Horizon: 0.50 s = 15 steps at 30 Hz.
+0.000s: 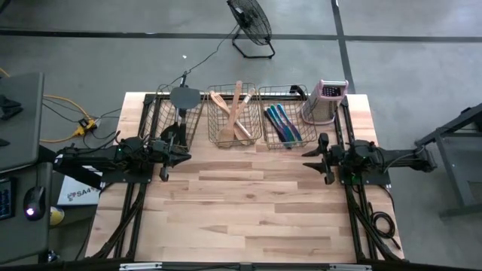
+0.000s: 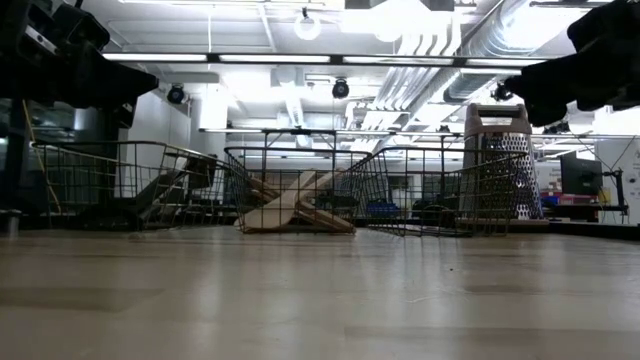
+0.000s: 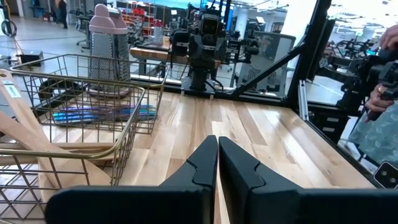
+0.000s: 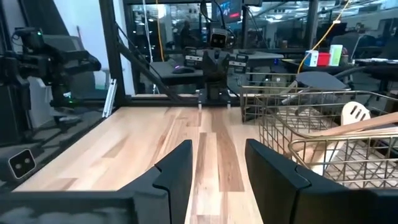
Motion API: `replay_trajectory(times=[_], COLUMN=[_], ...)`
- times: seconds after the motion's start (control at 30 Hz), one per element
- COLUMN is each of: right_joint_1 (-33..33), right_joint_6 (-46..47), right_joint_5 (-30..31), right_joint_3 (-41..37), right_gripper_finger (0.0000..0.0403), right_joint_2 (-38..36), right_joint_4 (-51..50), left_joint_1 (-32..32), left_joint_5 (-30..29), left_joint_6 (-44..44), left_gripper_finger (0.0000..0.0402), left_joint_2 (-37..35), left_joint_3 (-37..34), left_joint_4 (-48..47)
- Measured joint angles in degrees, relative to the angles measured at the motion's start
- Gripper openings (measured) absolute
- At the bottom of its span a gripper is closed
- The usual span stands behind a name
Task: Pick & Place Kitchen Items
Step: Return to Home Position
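In the middle basket, wooden spoons

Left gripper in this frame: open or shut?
Shut. In its own wrist view the left gripper has its jaws pressed together with nothing between them, above the bare table.
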<state>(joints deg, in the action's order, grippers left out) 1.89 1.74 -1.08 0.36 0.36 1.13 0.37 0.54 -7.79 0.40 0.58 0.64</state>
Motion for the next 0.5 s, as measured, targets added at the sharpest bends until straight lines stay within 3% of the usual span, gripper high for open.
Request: replay_trajectory(times=[0.5], right_joint_1=[0.0], right_joint_6=[1.44], right_joint_5=[0.74], right_joint_3=[0.0], right_gripper_finger=[0.014], right_joint_2=[0.66], right_joint_4=[-0.18], left_joint_1=[0.01], left_joint_5=[-0.04], left_joint_6=[0.01], left_gripper_finger=[0.0015], left_joint_2=[0.0], left_joint_3=[0.0], left_joint_4=[-0.02])
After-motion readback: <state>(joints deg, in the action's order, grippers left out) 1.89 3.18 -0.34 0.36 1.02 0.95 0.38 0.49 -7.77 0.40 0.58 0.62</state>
